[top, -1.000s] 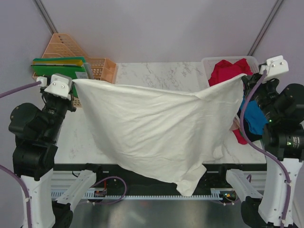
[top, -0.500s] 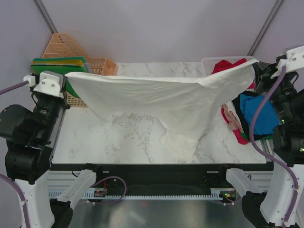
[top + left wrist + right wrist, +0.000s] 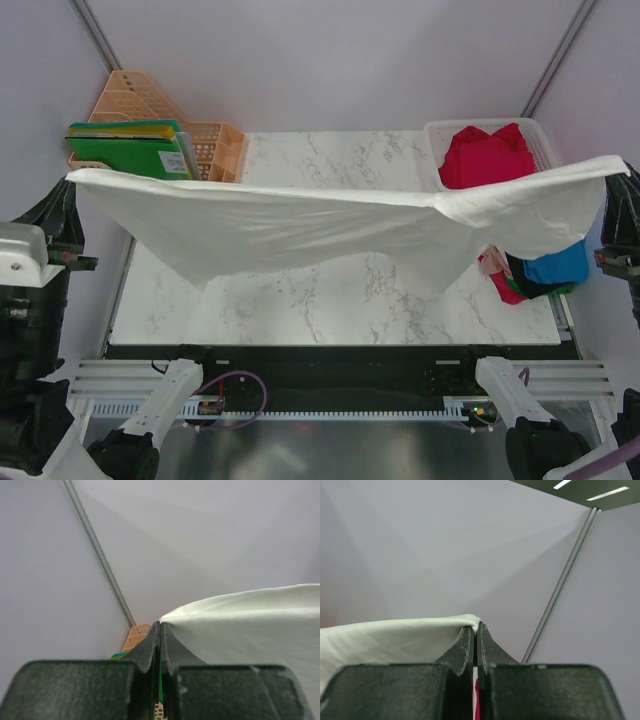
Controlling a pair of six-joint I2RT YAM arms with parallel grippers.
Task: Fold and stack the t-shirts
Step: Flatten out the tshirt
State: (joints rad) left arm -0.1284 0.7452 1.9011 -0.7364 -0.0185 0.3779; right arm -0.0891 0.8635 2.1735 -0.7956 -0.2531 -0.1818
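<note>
Left gripper (image 3: 160,626), 9 o'clock: jaws pinched tight on white shirt (image 3: 330,225) corner. White shirt spread in air above table (image 3: 330,300), 9 to 3 o'clock. Green folders (image 3: 125,155), 10 o'clock. Red shirt (image 3: 487,155) in basket (image 3: 433,130), 2 o'clock. Blue shirt (image 3: 560,268), 4 o'clock. Right gripper (image 3: 475,627), 3 o'clock: jaws clamped on opposite corner.

Large white t-shirt (image 3: 300,215) stretched wide, sagging, above table (image 3: 330,300). Red t-shirt (image 3: 487,155) bunched at far-right corner; blue t-shirt (image 3: 560,268) heaped at right edge.
</note>
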